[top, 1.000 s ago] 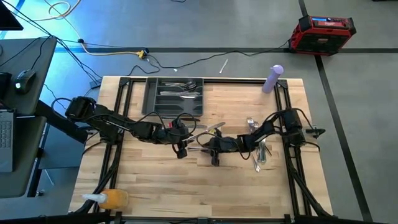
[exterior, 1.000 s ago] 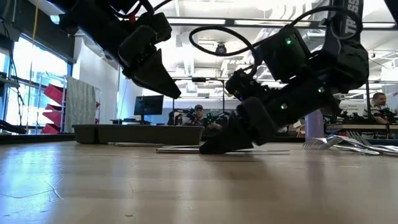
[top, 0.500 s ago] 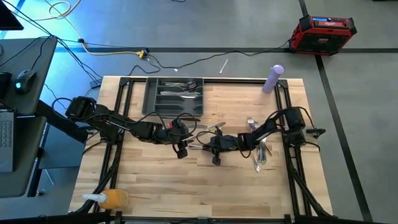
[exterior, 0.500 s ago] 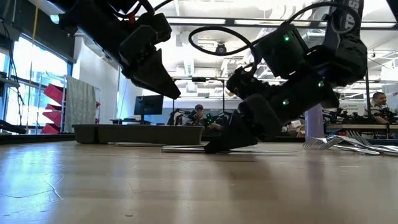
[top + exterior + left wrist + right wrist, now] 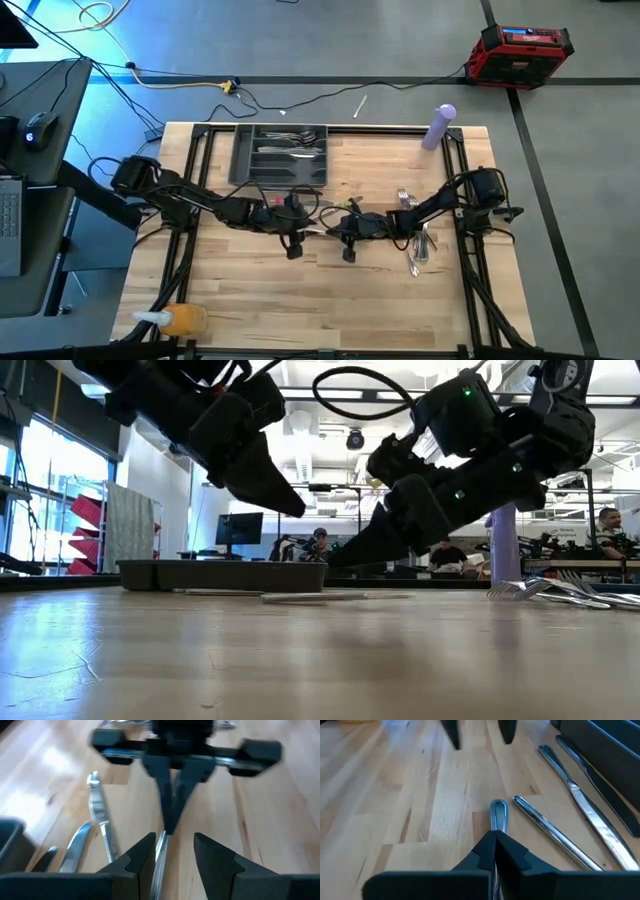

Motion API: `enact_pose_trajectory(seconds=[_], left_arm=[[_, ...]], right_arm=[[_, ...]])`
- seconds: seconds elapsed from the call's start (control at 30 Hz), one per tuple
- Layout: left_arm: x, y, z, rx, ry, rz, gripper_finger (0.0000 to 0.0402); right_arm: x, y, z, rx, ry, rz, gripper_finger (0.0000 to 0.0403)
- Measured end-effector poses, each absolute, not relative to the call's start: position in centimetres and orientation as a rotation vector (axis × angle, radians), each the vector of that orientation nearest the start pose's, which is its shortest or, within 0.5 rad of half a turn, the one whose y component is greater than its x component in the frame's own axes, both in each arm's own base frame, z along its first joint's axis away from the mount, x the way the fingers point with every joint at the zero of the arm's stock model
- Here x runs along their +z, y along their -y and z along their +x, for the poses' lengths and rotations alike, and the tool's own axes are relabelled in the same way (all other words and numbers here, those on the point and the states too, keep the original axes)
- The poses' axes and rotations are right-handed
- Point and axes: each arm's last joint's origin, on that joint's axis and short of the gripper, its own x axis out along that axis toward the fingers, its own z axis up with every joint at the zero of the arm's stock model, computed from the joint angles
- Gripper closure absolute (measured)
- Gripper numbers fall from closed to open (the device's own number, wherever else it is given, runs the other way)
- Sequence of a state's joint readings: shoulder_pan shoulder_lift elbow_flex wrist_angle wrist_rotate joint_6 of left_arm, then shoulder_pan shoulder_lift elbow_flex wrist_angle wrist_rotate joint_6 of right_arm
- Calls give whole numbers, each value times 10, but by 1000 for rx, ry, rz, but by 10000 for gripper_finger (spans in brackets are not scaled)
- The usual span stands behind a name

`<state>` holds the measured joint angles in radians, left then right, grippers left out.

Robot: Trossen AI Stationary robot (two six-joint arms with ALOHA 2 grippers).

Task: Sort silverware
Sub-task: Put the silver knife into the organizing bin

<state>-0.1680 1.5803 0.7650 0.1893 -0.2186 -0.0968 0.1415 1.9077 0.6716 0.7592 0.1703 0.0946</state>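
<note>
My right gripper [image 5: 495,837] is shut and empty above a slim silver piece of silverware [image 5: 498,815] at the table's middle [image 5: 325,228]. The gripper stands above the wood in the low view [image 5: 335,560]. My left gripper [image 5: 174,847] faces it, open. Its fingers are well above that piece [image 5: 161,851]. Three more pieces [image 5: 545,835] [image 5: 590,815] lie flat on the wood. A heap of silverware [image 5: 418,245] lies at the right. The dark grey tray [image 5: 280,155] sits at the far edge with several pieces in it. My right gripper holds its two fingertips shut above the piece. The rounded handle end [image 5: 498,806] sticks out ahead of them toward my left gripper. The fingers slant down from the table's right above the piece. Its other end is hidden under the gripper.
A purple bottle [image 5: 438,127] stands at the far right corner and an orange spray bottle [image 5: 180,320] lies at the near left corner. Black frame rails [image 5: 195,180] run along the table's sides. Bare wood lies toward the near edge. People sit in the room behind.
My right gripper has risen from the table top, where its fingertips rested a second ago, and now hangs above the wood. The piece under it and the other three have stayed flat on the table.
</note>
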Motion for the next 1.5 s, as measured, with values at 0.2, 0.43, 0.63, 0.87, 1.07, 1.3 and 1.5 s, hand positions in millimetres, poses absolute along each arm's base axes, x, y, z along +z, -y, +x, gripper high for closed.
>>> enact_pose_trajectory(seconds=[0.2,0.43,0.63,0.87,1.07,1.3,1.5], left_arm=[[157,39,313,52,-674,115,214],[153,31,317,73,-672,108,162],[153,33,316,87,-669,108,161],[152,35,315,86,-682,96,161],[152,36,315,91,-689,91,161],[151,36,314,95,-694,92,161],[151,36,314,95,-695,93,161]], right_arm=[[102,-43,330,-14,-454,5,398],[97,-37,329,7,-508,48,399],[103,-30,329,55,-517,111,324],[83,-38,313,-42,-595,105,239],[62,-49,307,-168,-575,127,236],[43,-54,322,-199,-561,149,273],[43,-47,334,-215,-614,205,327]])
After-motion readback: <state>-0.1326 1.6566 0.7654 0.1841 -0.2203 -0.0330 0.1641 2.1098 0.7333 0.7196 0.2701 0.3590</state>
